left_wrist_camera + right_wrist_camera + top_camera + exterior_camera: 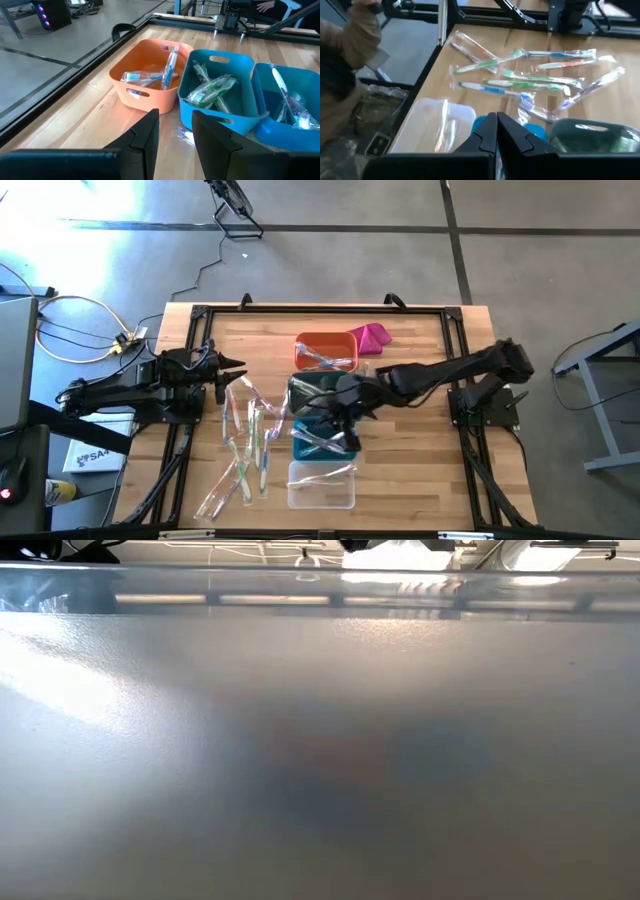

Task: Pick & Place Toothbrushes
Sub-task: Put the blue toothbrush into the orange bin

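Holding toothbrushes [165, 75]: orange bin [122, 72], teal bins [187, 87] | left pincer [175, 132] parted | right pincer [496, 131] closed, empty

Grey concrete floor [330, 255] with dark seams; glare at its upper left; yellow cable [75, 320] coiled.

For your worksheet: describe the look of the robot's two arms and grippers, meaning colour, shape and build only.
Both arms are dark, jointed segments mounted on black bases at the table's sides. The left gripper ends in two flat, black, angular fingers with tapered tips. The right gripper has matching black fingers tapering to narrow tips. No markings are legible.
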Robot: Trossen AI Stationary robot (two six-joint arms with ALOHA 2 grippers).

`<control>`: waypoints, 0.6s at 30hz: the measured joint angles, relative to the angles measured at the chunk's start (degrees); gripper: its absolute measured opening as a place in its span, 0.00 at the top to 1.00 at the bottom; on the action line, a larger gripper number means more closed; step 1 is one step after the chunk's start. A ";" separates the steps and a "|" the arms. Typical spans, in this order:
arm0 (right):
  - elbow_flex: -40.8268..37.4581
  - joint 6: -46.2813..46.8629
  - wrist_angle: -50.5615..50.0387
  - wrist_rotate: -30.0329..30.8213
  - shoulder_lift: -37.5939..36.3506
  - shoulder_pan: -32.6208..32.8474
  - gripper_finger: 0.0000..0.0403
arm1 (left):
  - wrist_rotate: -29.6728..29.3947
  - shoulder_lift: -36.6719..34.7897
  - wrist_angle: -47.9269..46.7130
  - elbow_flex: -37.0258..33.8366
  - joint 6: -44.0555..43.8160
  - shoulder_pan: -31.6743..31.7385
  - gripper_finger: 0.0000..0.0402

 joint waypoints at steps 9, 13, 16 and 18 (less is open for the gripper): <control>-12.85 -0.33 5.38 5.77 -11.89 -0.33 0.99 | -0.01 0.15 -0.29 0.02 -0.04 -0.01 0.72; -21.27 -0.05 12.21 6.54 -18.03 -0.67 0.99 | -0.01 0.15 -0.27 0.02 -0.05 -0.01 0.72; -27.07 -0.12 17.16 7.22 -22.92 -0.64 0.99 | -0.01 0.15 -0.33 0.02 -0.24 -0.01 0.72; -30.61 -0.15 18.46 8.21 -26.06 -0.61 0.99 | -0.01 0.15 -0.31 0.02 -0.24 -0.01 0.72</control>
